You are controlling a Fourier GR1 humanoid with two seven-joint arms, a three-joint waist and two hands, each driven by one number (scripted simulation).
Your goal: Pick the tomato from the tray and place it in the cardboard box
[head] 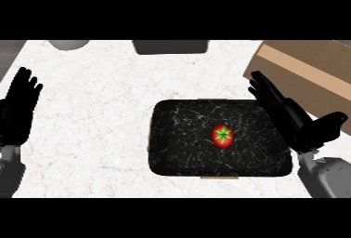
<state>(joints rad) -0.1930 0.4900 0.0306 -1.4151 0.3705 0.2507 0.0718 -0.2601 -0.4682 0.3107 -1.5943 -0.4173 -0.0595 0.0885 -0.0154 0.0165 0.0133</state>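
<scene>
The tomato (222, 136) lies on the tray (179, 153), a little right of the tray's middle; it is red, with a green star-shaped calyx facing up; nothing touches it. The tray is black with fine pale veining like dark marble, rectangular, wider than deep, with rounded corners; thin tan edges show at the middle of its far and near sides; no writing or label can be read on it.

The cardboard box (308, 76) sits at the upper right, turned at an angle to the counter's edge; it is brown, with a lighter tan band running diagonally across its top; no print or brand can be made out on it; its near corner stands just beyond the tray's far right corner, apart from it.

The right hand (296, 122) shows at the tray's right side, its fingers straight and pointing away from the robot, its thumb spread out to the right; it holds nothing; its fingers overlap the tray's right edge in the view, and whether they touch it cannot be told. The left hand (18, 111) rests at the left edge of the view, fingers straight and up, empty, well apart from the tray.

The counter (89, 135) is white stone with faint beige veining; at its far edge a dark grey rectangular object (171, 46) and, further left, a rounded grey object (68, 44) are cut off by the view; a grey strip runs down the left side beyond the counter.
</scene>
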